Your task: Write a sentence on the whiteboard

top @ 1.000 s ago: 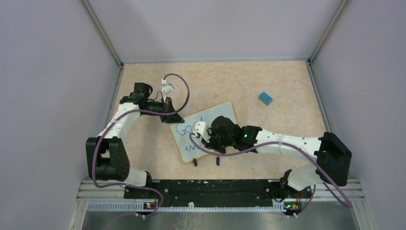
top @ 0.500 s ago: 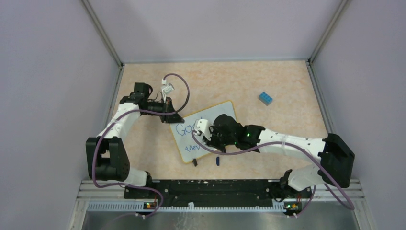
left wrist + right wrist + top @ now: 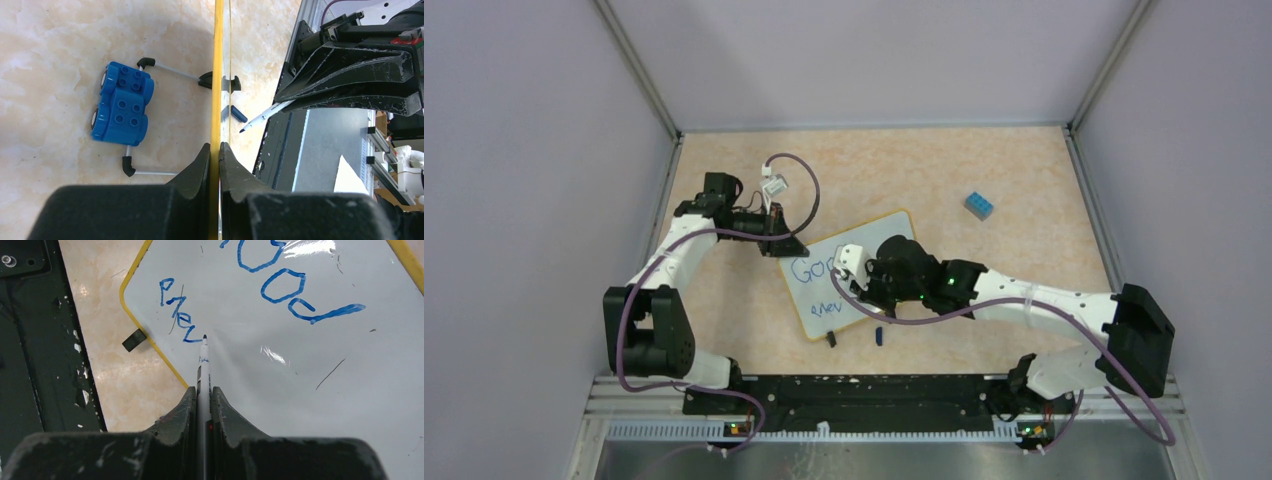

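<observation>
The whiteboard [image 3: 886,229] with its yellow rim lies tilted at the table's middle. My left gripper [image 3: 784,245] is shut on its upper left rim; in the left wrist view the fingers [image 3: 202,160] clamp the yellow edge [image 3: 217,75]. My right gripper [image 3: 864,285] is over the board, shut on a white marker [image 3: 204,362]. The marker's tip touches the board at the end of the second line. The sentence is in blue: "Good" [image 3: 282,287] above and a scrawled word [image 3: 176,315] below. The marker also shows in the left wrist view [image 3: 262,117].
A blue block [image 3: 980,206] lies on the table to the board's upper right. A black clip foot [image 3: 831,339] and a small blue cap [image 3: 878,335] lie at the board's near edge. Walls enclose the table.
My right gripper has moved up a little with the marker. The left arm and the board have not moved.
</observation>
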